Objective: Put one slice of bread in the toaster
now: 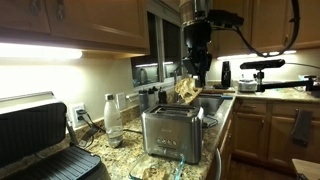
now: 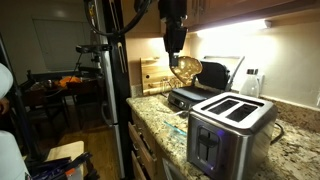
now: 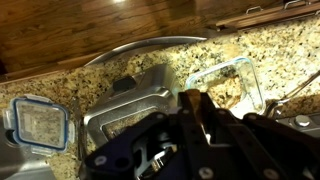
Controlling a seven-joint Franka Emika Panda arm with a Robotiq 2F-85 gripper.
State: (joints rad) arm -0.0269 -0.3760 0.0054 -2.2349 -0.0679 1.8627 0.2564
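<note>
The brushed-steel toaster (image 1: pixel 170 135) stands on the granite counter, with its top slots showing in an exterior view (image 2: pixel 232 110). My gripper (image 1: pixel 194 72) hangs well above the counter, behind and above the toaster, and is shut on the slice of bread (image 1: pixel 186 91). The pale tan slice hangs below the fingers in both exterior views (image 2: pixel 183 69). In the wrist view the slice (image 3: pixel 190 100) shows edge-on as a thin strip between the dark fingers (image 3: pixel 196 108). A brushed-metal appliance (image 3: pixel 130 100) lies below; it looks like the toaster.
A black hinged grill press (image 1: pixel 38 140) sits on the counter and also shows beyond the toaster (image 2: pixel 200 85). A water bottle (image 1: pixel 113 120) stands by the wall. An open glass container (image 3: pixel 228 85) and a loose blue-sealed lid (image 3: pixel 40 125) lie on the granite. Cabinets hang overhead.
</note>
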